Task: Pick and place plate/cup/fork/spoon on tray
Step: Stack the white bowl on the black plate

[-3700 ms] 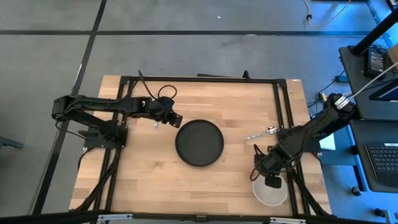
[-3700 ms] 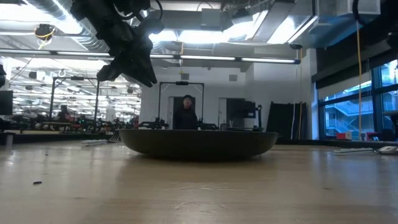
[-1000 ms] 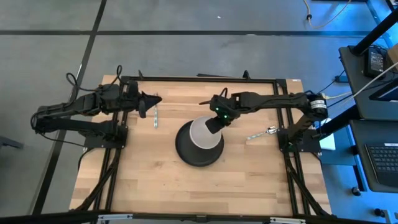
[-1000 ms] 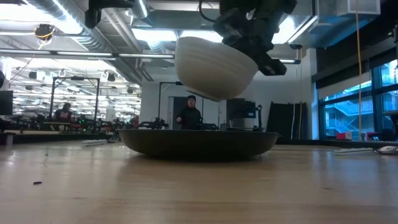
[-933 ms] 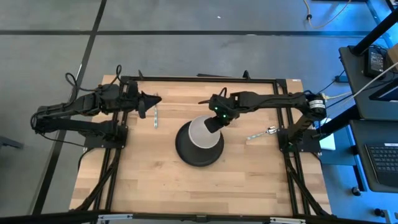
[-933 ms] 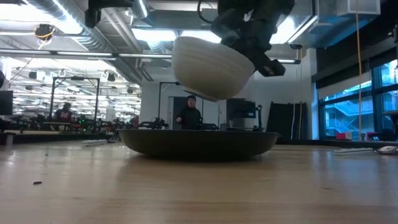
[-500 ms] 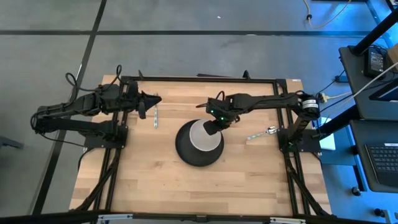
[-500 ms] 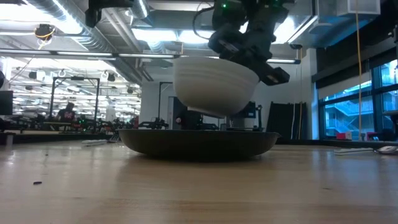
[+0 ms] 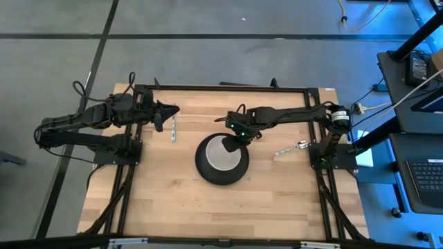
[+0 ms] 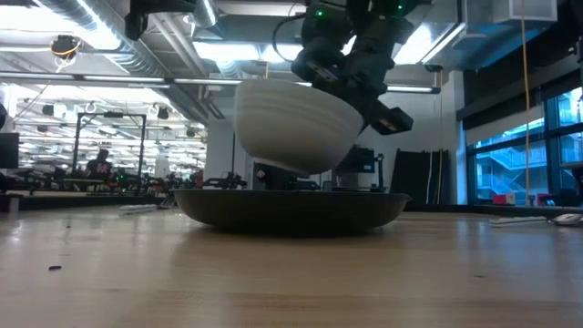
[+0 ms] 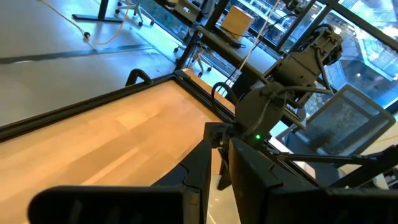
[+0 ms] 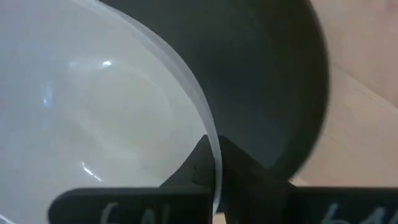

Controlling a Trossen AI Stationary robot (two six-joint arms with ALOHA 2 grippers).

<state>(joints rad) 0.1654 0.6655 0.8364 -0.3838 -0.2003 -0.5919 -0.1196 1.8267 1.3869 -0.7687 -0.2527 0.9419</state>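
Observation:
The white cup (image 9: pixel 221 153) hangs over the black plate (image 9: pixel 221 173), which lies flat on the table's middle. In the low view the cup (image 10: pixel 290 126) is slightly tilted, its base just above the plate's rim (image 10: pixel 209 202). My right gripper (image 9: pixel 234 140) is shut on the cup's far right rim. My left gripper (image 9: pixel 174 111) is part open and holds nothing at the far left, raised above the table. The fork (image 9: pixel 173 129) lies flat on the wood just near of the left gripper. The spoon (image 9: pixel 293 146) lies flat on the wood, right of the plate. My right gripper pinches the cup's rim (image 12: pixel 215 155), one finger inside the cup (image 12: pixel 189 174) and one outside (image 12: pixel 249 171). The fingers come slanting down from the table's far right. The cup hangs below them, lifted clear and slightly tilted over the plate.
A black metal frame (image 9: pixel 228 88) runs along the table's far edge and down both sides. Bare wood lies near of the plate (image 9: pixel 221 214). Beyond the table the low view shows a large hall (image 10: pixel 91 164).
My right gripper has carried the cup a little up and toward the table's left and far edge, over the plate's middle. The cup hangs slightly higher now, close above the plate, and stays slightly tilted. My left gripper has risen and moved a little left.

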